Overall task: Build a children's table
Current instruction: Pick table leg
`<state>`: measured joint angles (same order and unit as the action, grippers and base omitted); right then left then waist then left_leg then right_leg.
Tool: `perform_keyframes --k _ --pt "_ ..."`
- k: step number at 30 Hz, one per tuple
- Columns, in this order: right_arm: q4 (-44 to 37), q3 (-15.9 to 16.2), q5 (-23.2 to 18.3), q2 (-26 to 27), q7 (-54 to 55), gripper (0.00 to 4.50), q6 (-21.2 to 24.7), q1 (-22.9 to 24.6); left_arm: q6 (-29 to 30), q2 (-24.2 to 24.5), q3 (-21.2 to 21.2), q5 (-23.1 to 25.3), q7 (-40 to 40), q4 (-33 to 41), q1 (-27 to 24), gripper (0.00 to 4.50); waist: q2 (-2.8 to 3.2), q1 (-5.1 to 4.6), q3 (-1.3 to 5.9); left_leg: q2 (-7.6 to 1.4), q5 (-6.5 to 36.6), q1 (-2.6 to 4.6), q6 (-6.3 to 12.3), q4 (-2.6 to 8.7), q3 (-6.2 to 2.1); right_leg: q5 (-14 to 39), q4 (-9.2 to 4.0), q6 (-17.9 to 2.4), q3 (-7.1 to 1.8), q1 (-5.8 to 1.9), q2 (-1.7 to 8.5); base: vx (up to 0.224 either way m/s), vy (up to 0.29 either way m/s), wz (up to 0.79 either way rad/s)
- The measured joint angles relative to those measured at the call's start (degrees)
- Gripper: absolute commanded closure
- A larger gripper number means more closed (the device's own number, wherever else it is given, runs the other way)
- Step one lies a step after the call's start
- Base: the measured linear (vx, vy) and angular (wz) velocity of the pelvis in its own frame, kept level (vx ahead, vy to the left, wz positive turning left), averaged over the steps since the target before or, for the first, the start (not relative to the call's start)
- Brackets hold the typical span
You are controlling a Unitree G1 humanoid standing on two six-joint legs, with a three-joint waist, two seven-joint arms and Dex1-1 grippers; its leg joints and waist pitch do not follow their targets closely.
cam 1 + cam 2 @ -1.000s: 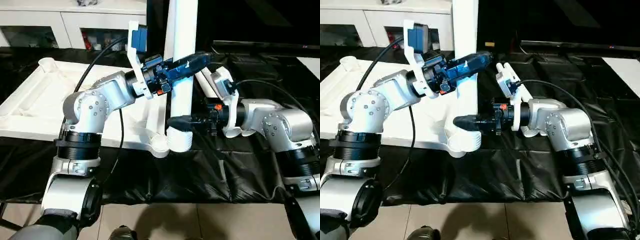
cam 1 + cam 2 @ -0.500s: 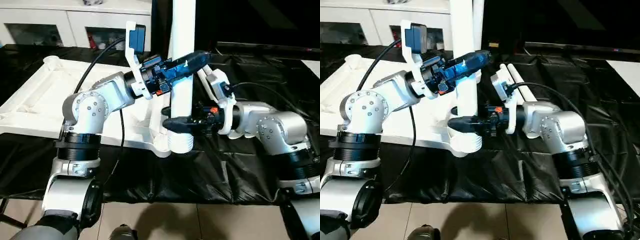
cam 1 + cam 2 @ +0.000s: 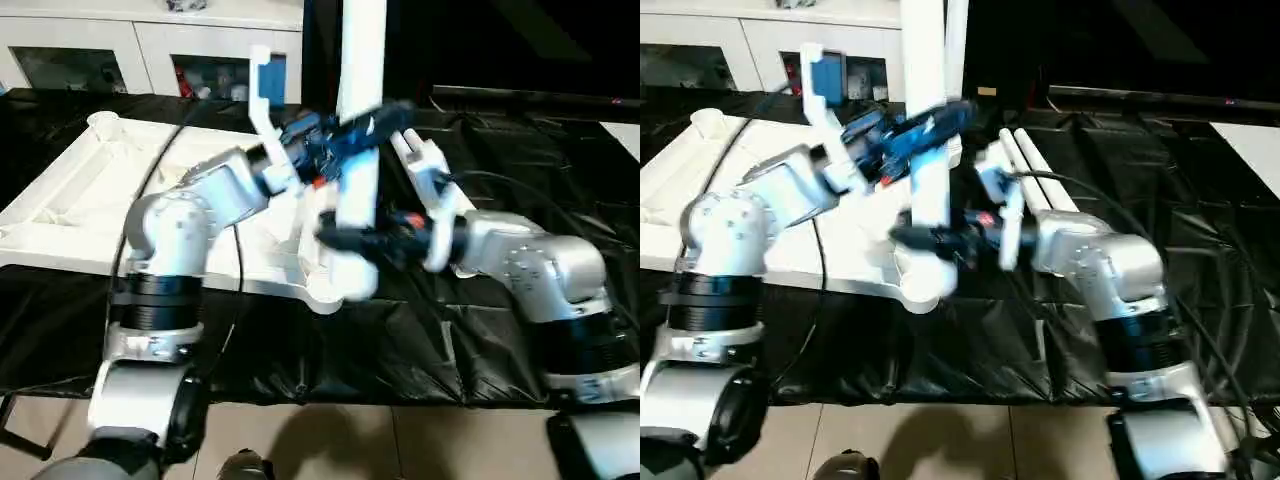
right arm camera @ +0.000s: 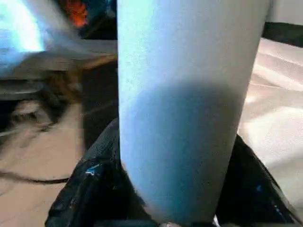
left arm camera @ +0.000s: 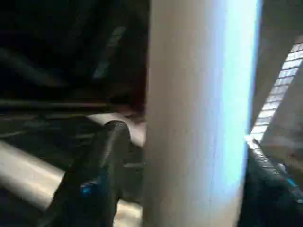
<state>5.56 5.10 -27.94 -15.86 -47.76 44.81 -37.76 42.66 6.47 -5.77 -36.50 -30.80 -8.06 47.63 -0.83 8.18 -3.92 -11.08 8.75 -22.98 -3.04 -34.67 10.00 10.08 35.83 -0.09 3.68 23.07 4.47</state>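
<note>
I have the leg (image 3: 358,150) standing upright over the near corner socket (image 3: 340,280) of the tabletop (image 3: 70,200), which lies ribbed side up on the black-covered counter (image 3: 420,350). My left tool (image 3: 365,125) straddles the leg high up and my right tool (image 3: 335,232) straddles it low, just above the flared end; whether either is clenched on it I cannot tell. Judging from here, if the leg tilts off the socket axis it could jam or skid off the rim, and a loose upper hold would let it topple. My wrist views show a black finger (image 5: 94,175) on each side of the leg; the head views show two spare legs (image 3: 1025,175) lying beyond.
</note>
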Motion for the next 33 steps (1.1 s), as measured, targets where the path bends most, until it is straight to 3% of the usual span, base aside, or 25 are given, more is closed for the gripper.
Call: perform_keyframes --k 5,8,11,12,13,14,17,25,27,33 --pt "-1.2 0.9 4.1 2.2 8.4 2.59 -0.2 0.0 0.3 -2.4 1.1 3.8 8.6 0.5 0.0 1.43 -0.03 -0.07 -0.01 0.01 0.0 -0.03 -0.02 0.02 0.00 0.0 -0.05 0.0 -0.01 0.01 0.00 0.000 0.000 0.00" --pt "-2.1 0.8 5.1 3.5 11.2 2.59 -0.1 0.0 -0.9 -4.2 0.6 4.7 11.3 0.5 0.0 1.79 -0.02 -0.06 -0.01 0.01 0.0 -0.05 -0.02 0.07 0.00 0.0 -0.07 0.1 0.00 0.04 0.00 0.000 0.000 0.00" --pt "-3.1 0.2 5.4 4.1 13.0 2.59 -0.1 0.0 -3.3 -5.8 -0.5 4.7 12.4 0.4 0.0 1.79 -0.02 -0.10 -0.01 0.02 0.0 -0.06 -0.02 0.09 0.00 0.0 -0.13 0.1 -0.01 0.03 0.00 0.000 0.000 0.00" --pt "-3.3 0.1 5.4 4.3 13.2 2.59 -0.1 0.0 -3.8 -5.9 -0.8 4.6 12.3 0.4 0.0 2.15 -0.02 -0.12 -0.01 0.02 0.0 -0.06 -0.02 0.09 0.00 0.0 -0.13 0.1 -0.01 0.03 0.00 0.000 0.000 0.00" --pt "-3.5 0.0 5.4 4.4 13.3 2.59 -0.1 0.0 -4.2 -6.1 -1.1 4.4 12.3 0.4 0.0 2.15 -0.02 -0.13 -0.01 0.02 0.0 -0.05 -0.02 0.09 0.00 0.0 -0.12 0.1 -0.01 0.03 0.00 0.000 0.000 0.00" --pt "-3.8 -0.2 5.3 4.3 13.5 2.59 0.0 0.0 -4.3 -5.9 -1.1 4.0 12.1 0.4 0.1 2.19 -0.02 -0.15 -0.01 0.02 0.0 -0.05 -0.02 0.11 0.00 0.0 -0.12 0.1 -0.01 0.03 0.00 0.000 0.000 0.00" --pt "-4.4 -0.3 4.4 3.2 12.1 1.89 0.7 0.0 -4.3 -5.0 -1.3 3.6 10.2 0.4 0.1 2.51 -0.02 -0.19 -0.01 0.02 0.0 -0.02 -0.02 0.13 0.00 0.0 -0.12 0.1 0.00 0.03 -0.01 0.000 0.000 0.00" --pt "-4.3 1.2 1.5 -4.3 -0.6 1.44 1.3 -0.1 -3.0 -1.6 0.5 2.5 3.3 0.2 0.2 2.64 -0.02 -0.05 -0.01 0.03 0.0 -0.03 -0.02 0.12 0.00 0.0 -0.13 0.1 -0.01 0.00 0.00 0.000 0.000 0.00" --pt "-3.3 1.8 1.4 -5.3 -2.4 1.11 1.3 -0.9 -2.7 -0.5 1.3 2.5 1.4 0.2 0.3 2.65 -0.01 -0.07 -0.01 0.02 0.0 -0.02 -0.02 0.12 0.00 0.0 -0.08 0.1 0.00 0.02 -0.01 0.000 0.000 0.00" --pt "0.2 2.2 1.5 -6.0 -4.4 1.06 1.3 -3.8 -1.4 -0.1 3.7 2.4 -2.2 0.2 1.2 2.65 -0.02 -0.10 -0.01 0.02 0.0 0.00 -0.02 0.11 0.00 0.0 -0.05 0.0 -0.01 0.03 -0.01 0.000 0.000 0.00"
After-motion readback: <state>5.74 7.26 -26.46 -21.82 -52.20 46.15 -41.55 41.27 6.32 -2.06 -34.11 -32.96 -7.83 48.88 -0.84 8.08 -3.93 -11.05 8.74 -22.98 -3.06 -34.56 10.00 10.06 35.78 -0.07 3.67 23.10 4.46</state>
